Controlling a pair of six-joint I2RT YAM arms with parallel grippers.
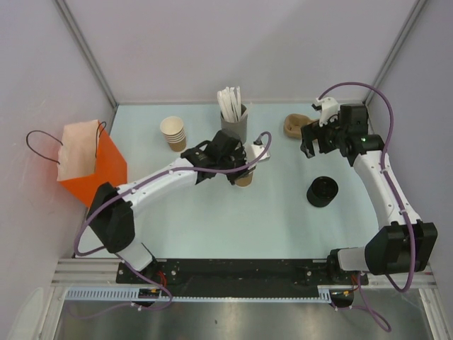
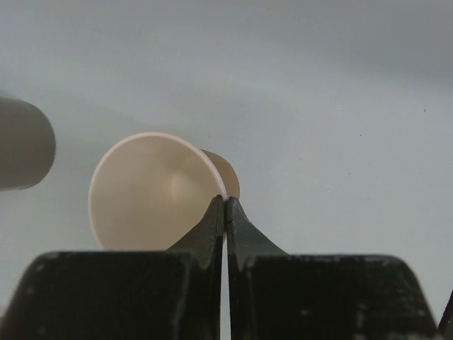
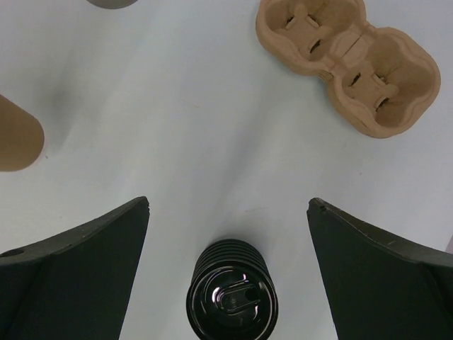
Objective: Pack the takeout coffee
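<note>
The takeout coffee is a small tan paper cup near the middle of the table, below the grey holder. My left gripper is over it and shut on its rim. In the left wrist view the two fingertips pinch the pale rim at the right side of the cup, whose empty inside faces the camera. My right gripper hangs open at the back right with nothing between its fingers. The cup's brown wall shows at the left edge of the right wrist view.
A grey holder of white sticks stands behind the cup. A stack of nested brown cups sits to its left. An orange paper bag stands far left. A tan pulp carrier and a stack of black lids lie under the right gripper.
</note>
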